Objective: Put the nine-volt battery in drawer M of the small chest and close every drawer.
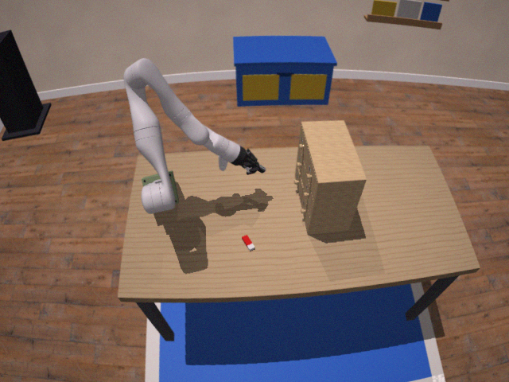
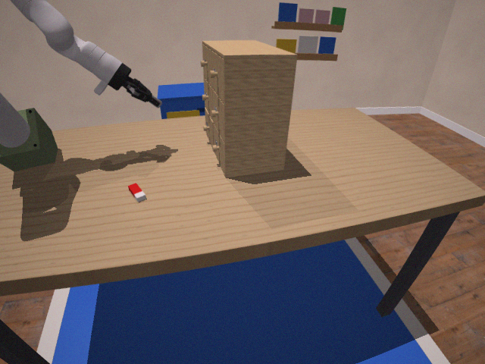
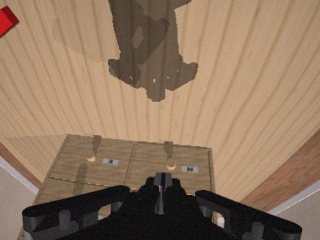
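Note:
The nine-volt battery (image 1: 247, 242) (image 2: 136, 192) (image 3: 6, 21), a small red and white block, lies on the table in front of the chest. The small wooden chest (image 1: 336, 205) (image 2: 255, 117) stands upright, its knobbed front towards the arm. All drawers look pushed in. In the wrist view two drawers of its bottom row show upside down; the right-hand drawer front (image 3: 150, 154) has a label that seems to read M. My gripper (image 1: 262, 168) (image 2: 158, 103) (image 3: 163, 183) is shut and empty, above the table and short of the chest's front.
The table (image 1: 205, 283) (image 2: 188, 243) carries the arm's base (image 1: 158, 197) (image 2: 39, 145) at the left. The chest is tall, and its shadow falls on the table beside it. A blue cabinet (image 1: 283, 49) (image 2: 179, 89) stands on the floor behind the table.

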Controlling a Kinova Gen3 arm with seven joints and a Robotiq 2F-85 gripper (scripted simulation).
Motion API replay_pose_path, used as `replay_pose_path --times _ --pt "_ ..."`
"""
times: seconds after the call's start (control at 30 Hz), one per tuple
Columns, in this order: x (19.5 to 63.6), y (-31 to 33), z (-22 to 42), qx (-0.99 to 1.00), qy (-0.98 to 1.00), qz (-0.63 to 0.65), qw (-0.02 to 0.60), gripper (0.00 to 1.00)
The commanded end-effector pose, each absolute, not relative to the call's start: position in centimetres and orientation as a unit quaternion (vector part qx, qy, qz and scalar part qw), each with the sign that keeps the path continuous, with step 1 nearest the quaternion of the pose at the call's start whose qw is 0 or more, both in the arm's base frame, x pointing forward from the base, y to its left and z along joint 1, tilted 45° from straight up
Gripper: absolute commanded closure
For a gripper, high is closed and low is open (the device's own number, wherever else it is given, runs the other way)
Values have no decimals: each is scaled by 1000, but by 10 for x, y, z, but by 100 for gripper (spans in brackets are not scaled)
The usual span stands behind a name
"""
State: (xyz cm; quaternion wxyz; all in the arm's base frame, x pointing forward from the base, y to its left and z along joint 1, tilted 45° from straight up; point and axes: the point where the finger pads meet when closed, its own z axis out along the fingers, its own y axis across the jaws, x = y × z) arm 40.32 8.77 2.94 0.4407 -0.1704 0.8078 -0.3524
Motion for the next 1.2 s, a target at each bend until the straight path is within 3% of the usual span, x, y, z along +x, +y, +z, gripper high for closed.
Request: replay_pose_path --times 0.0,1.17 --pt "400 102 32 -155 824 -338 427 100" --pt "365 126 55 -74 900 -364 228 100"
